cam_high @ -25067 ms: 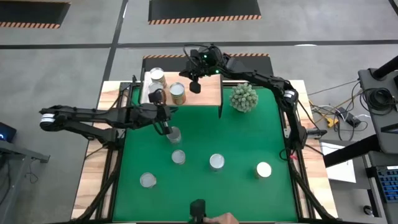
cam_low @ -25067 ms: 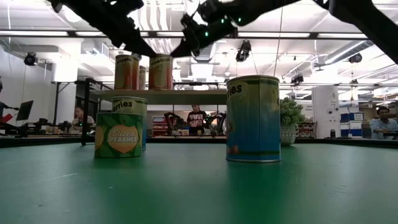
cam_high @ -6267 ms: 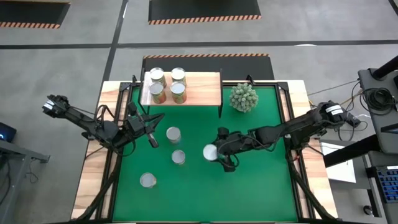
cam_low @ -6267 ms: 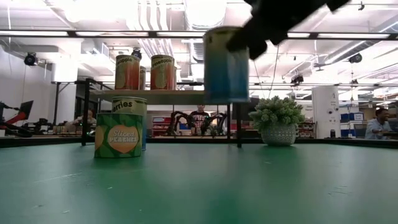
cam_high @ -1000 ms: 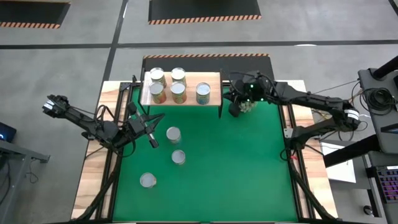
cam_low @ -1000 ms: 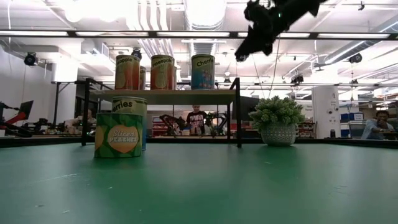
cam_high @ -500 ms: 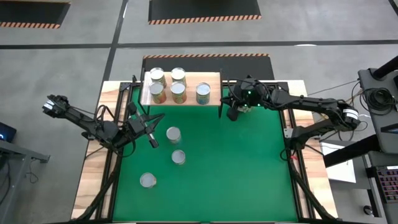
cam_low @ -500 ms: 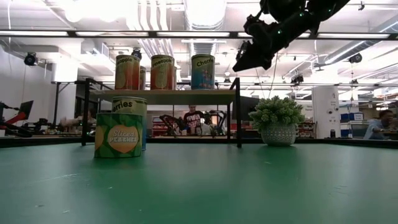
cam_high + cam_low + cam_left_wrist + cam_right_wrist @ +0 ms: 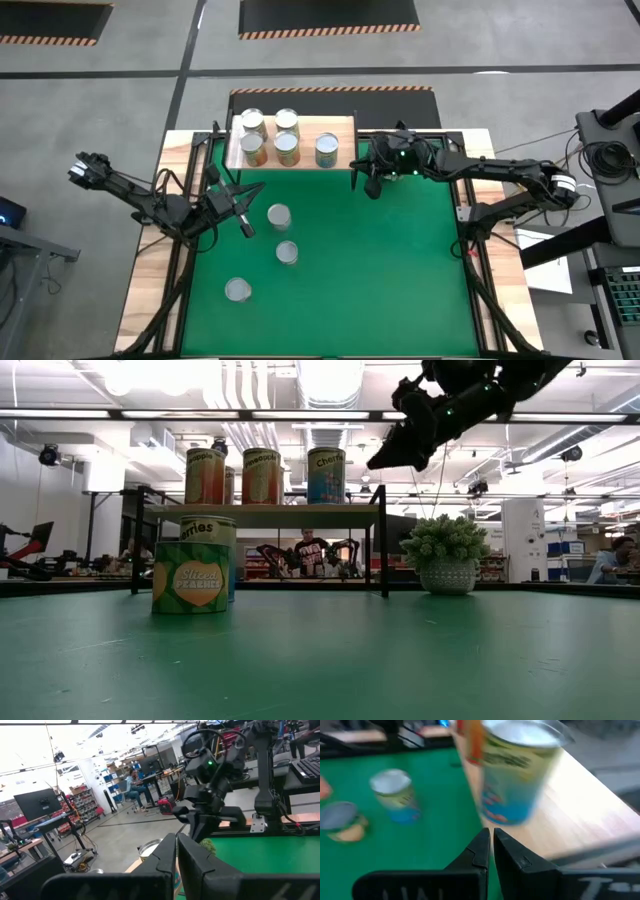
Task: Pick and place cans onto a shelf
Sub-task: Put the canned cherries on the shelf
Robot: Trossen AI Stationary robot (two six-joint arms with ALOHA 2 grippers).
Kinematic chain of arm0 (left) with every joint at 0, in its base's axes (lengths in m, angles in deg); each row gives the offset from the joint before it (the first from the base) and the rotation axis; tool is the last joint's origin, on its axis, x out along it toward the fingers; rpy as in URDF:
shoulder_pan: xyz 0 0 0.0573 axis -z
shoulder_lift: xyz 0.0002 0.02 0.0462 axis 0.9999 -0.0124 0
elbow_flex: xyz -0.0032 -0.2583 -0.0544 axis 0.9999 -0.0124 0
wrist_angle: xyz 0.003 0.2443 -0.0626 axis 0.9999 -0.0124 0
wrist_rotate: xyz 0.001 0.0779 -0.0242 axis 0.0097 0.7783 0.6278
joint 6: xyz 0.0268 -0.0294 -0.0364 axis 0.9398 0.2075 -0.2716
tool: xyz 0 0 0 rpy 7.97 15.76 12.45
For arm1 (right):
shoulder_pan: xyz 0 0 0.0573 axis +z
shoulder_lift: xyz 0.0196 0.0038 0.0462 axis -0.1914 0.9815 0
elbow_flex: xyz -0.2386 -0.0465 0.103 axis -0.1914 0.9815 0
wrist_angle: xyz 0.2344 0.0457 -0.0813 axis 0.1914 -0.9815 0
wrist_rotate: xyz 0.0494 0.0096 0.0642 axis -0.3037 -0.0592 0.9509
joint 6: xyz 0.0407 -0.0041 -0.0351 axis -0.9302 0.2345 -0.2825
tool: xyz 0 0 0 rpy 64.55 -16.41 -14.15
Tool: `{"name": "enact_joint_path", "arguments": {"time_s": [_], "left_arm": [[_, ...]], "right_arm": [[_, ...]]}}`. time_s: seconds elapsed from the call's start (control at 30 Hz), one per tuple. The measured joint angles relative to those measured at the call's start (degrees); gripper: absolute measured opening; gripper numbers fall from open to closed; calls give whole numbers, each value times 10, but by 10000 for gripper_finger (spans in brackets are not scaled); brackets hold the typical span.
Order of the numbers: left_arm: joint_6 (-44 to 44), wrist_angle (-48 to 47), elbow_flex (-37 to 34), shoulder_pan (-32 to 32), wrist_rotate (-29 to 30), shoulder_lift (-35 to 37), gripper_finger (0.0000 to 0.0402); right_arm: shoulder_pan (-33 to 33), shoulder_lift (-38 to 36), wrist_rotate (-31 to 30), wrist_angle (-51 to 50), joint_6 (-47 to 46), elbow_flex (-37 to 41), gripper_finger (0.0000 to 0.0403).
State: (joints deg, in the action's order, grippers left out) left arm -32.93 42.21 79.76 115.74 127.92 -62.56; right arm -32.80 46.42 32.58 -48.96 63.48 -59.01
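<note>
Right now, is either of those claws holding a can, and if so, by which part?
Neither. The right claw hangs shut and empty beside the shelf, apart from the blue-labelled can there. The left claw is shut on nothing near the mat's left edge.

**Where we find things**

We see five cans (image 9: 286, 148) on the shelf (image 9: 340, 132) at the table's far edge, three more cans (image 9: 279, 216) on the mat (image 9: 400, 270) before it, left of centre
</note>
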Motion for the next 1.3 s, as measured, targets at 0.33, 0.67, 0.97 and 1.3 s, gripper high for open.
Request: {"name": "enact_joint_path", "arguments": {"time_s": [0.33, 0.67, 0.97, 1.3], "left_arm": [[-14, -1, 0, 0, 0, 0, 0], [-34, -2, 0, 0, 0, 0, 0], [-41, -2, 0, 0, 0, 0, 0], [-45, -8, 0, 0, 0, -1, 0]], "right_arm": [[18, 0, 29, 251, 32, 117, 12], [18, 0, 81, 444, 35, 212, 12], [18, 0, 110, 538, 35, 250, 12], [17, -53, 132, 537, 40, 261, 13]]}}
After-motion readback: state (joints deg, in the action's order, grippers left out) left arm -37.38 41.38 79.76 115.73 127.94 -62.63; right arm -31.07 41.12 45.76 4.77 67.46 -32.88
